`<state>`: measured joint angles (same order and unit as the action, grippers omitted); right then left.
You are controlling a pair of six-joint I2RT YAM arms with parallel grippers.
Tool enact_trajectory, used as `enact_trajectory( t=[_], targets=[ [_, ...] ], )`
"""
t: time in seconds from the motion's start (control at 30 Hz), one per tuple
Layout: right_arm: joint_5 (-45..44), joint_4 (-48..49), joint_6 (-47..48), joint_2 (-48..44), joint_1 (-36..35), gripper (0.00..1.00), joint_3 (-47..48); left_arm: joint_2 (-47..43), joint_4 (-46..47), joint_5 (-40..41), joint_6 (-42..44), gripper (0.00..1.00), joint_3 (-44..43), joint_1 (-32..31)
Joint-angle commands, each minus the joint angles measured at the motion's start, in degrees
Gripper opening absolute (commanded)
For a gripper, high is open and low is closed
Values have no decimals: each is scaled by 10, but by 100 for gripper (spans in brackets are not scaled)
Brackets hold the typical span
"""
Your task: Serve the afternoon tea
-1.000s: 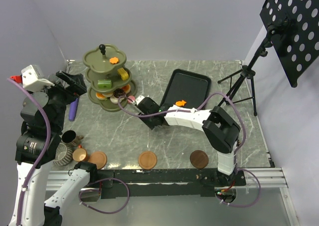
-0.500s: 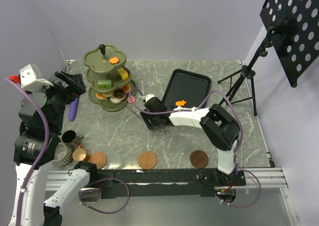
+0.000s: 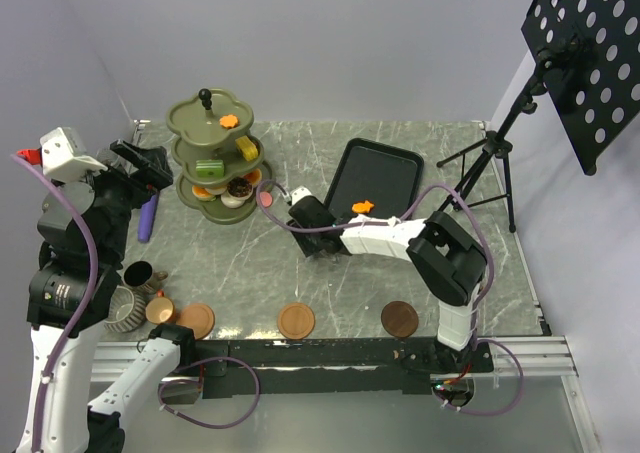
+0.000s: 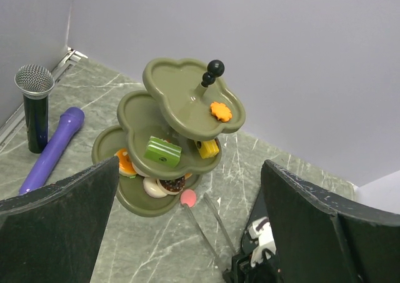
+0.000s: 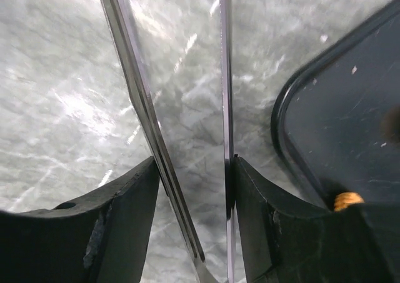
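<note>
Tongs sit clamped in the right end effector; in the right wrist view we see its two fingers pressing the metal arms from both sides. At the far tips of the tongs is a pink pastry, just beside the rim of the lowest tier of the green stand. We cannot tell whether the pastry is pinched or lying on the desk.

The stand is upright at the far left of the desk. We see an orange pastry on its top tier, a green pastry and a yellow one on the middle tier, and a brown pastry among others on the bottom tier. Another orange pastry lies at the near edge of the black tray, right of the tongs.

The left end effector hangs raised at the left, facing the stand, its fingers spread wide apart with nothing between them.

Near the front left, a dark cup, a striped grey cup and a copper cup stand together on the desk. Three brown saucers lie in a row along the near edge, well apart from each other; the copper cup is just beside the leftmost
</note>
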<state>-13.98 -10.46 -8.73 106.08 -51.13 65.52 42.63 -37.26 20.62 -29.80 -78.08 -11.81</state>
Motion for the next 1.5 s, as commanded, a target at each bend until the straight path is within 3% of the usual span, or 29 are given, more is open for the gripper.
enact_trajectory(
  t=[0.0,0.4,0.73,1.23,1.47],
  targets=[
    [0,-47,30,18,-3,56,66,3,15,-10,-6,100,-13,-1],
    [-10,-102,81,61,-4,54,128,-3,14,-3,-6,100,-8,-2],
    [-32,-119,113,57,-4,39,146,-7,14,4,-6,100,-8,-2],
    [-97,-213,60,-149,-7,31,87,-6,21,2,-8,100,-3,-2],
    [-120,-286,61,-228,-15,30,180,-2,27,-3,-6,100,-2,-2]
  ],
)
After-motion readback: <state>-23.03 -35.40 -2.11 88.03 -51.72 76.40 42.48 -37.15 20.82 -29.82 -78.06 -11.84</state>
